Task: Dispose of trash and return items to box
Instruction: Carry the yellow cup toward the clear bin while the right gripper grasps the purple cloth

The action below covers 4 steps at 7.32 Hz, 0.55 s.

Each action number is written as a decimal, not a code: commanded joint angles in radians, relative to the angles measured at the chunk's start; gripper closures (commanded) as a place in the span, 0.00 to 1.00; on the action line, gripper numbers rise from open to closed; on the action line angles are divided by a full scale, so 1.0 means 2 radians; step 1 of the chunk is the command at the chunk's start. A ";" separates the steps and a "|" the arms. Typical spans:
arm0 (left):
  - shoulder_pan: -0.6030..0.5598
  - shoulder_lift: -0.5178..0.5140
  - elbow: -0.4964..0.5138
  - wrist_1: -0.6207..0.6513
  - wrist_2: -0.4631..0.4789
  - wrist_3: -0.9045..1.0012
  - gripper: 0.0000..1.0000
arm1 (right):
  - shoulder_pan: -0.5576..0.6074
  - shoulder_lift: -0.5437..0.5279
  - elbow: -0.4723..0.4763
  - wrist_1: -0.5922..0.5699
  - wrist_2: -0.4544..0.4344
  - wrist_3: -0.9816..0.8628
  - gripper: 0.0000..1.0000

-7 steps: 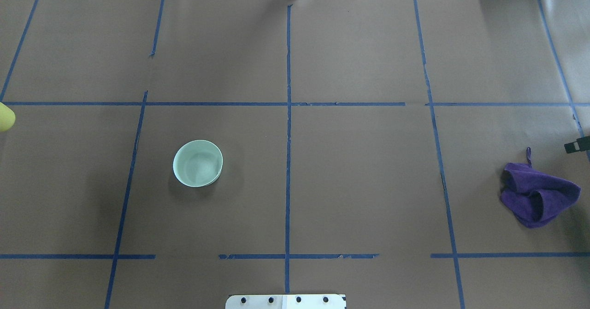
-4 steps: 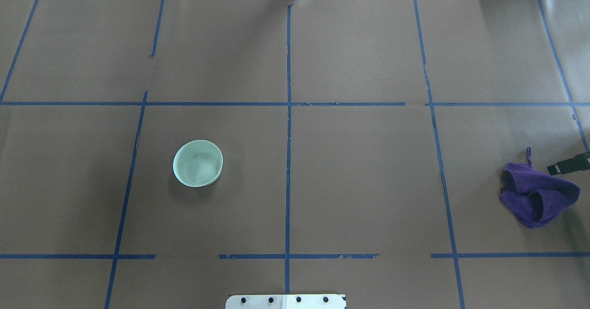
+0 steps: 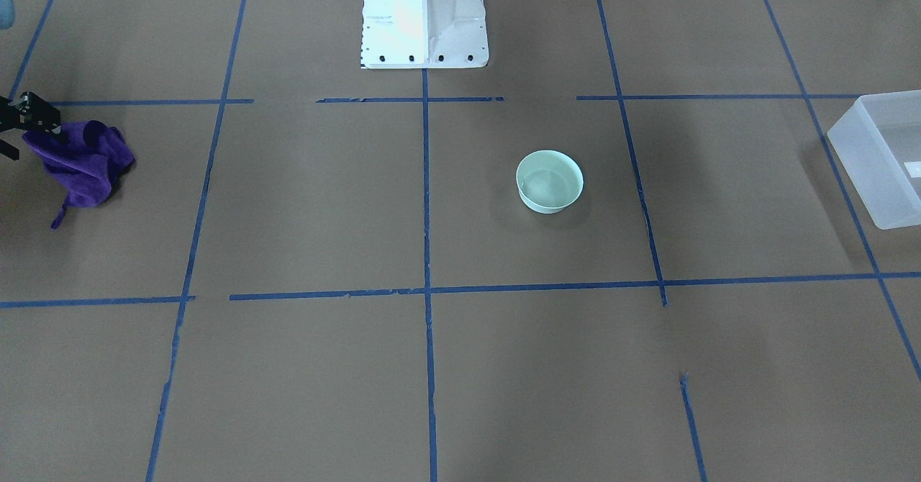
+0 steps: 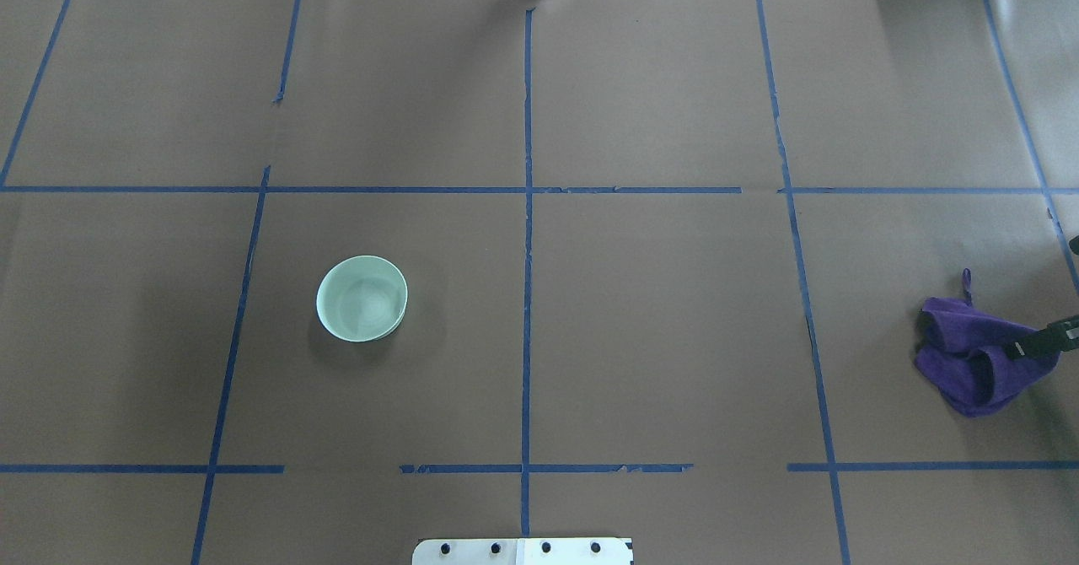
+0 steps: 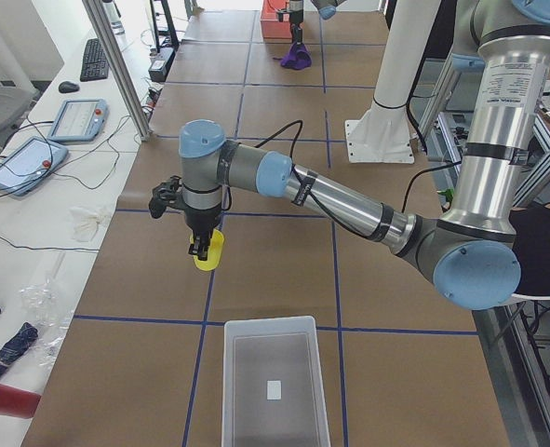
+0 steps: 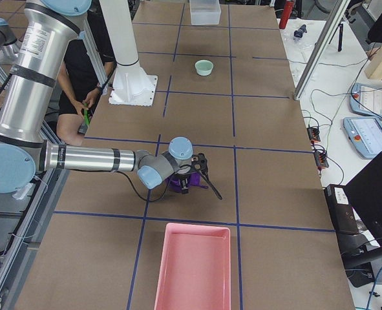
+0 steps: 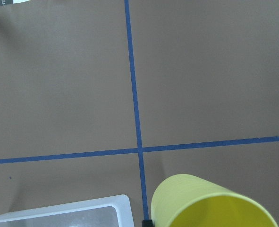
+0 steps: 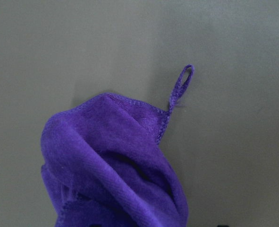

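The left pincer (image 5: pixel 200 250) grips the yellow cup (image 7: pixel 200 203) above the counter (image 5: pixel 265 270), near the box (image 5: pixel 270 323) but not over it. It should carry the cup past the box's wall, lower inside, then let go. Far from the box, the right pincer (image 3: pixel 18 131) gapes over the purple cloth (image 4: pixel 969 363).

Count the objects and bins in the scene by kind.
Cup: 1, yellow
Bowl: 1, pale green
Cloth: 1, purple
Bins: 2, the white bin and the pink bin
Total: 5
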State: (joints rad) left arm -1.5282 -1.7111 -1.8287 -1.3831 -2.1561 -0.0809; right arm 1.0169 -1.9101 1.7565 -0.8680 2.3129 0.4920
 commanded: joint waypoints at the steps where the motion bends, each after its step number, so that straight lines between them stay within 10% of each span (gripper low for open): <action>1: -0.023 0.000 0.034 -0.003 0.000 0.048 1.00 | -0.005 -0.002 0.000 -0.001 -0.001 0.000 1.00; 4: -0.039 0.028 0.103 -0.094 0.000 0.090 1.00 | -0.005 0.002 0.004 0.000 -0.001 0.001 1.00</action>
State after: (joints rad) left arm -1.5982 -1.6917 -1.6759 -1.4804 -2.1567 0.0849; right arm 1.0070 -1.9109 1.7599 -0.8684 2.3102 0.4935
